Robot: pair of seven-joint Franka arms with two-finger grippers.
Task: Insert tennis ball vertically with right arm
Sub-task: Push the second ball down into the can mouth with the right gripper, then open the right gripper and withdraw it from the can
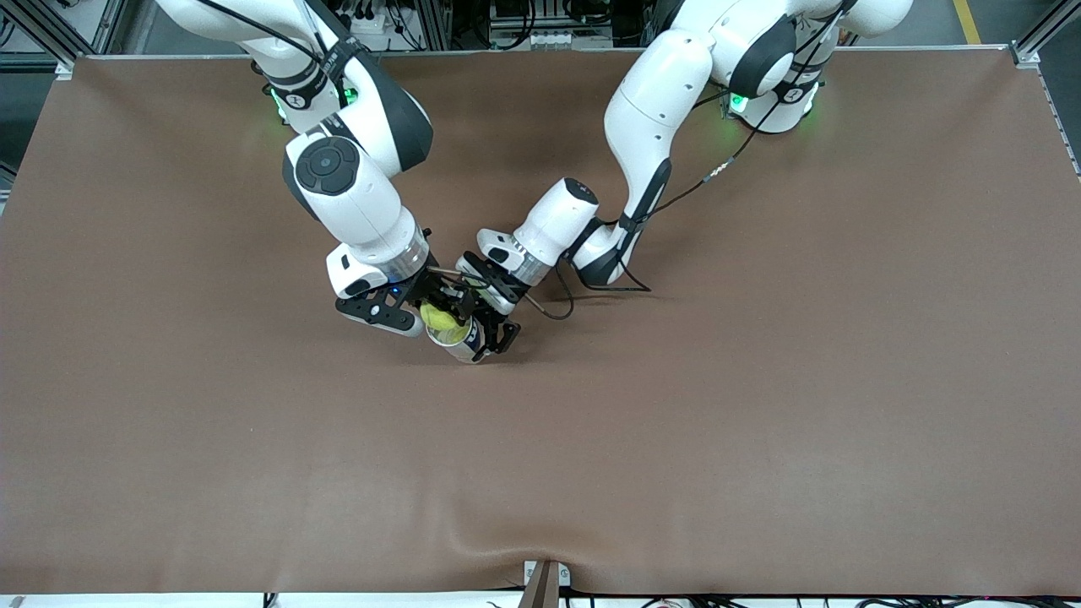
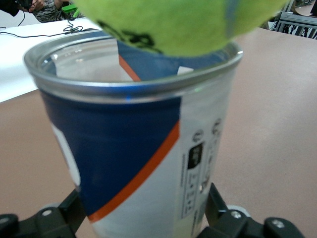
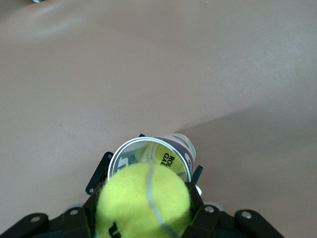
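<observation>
A yellow-green tennis ball (image 1: 437,317) is gripped in my right gripper (image 1: 439,319), right over the open mouth of an upright can (image 1: 464,344). The can is blue and white with an orange stripe and a silver rim. My left gripper (image 1: 483,334) is around the can's lower body and holds it above the table. In the left wrist view the ball (image 2: 178,22) hangs at the can's (image 2: 133,148) rim, inside my right gripper. In the right wrist view the ball (image 3: 143,201) fills my right gripper (image 3: 143,204) and covers most of the can's mouth (image 3: 148,144).
The brown table cloth (image 1: 760,380) lies bare all around the can. A black cable (image 1: 557,308) loops from the left arm's wrist onto the cloth beside the can. Both arms crowd together over the table's middle.
</observation>
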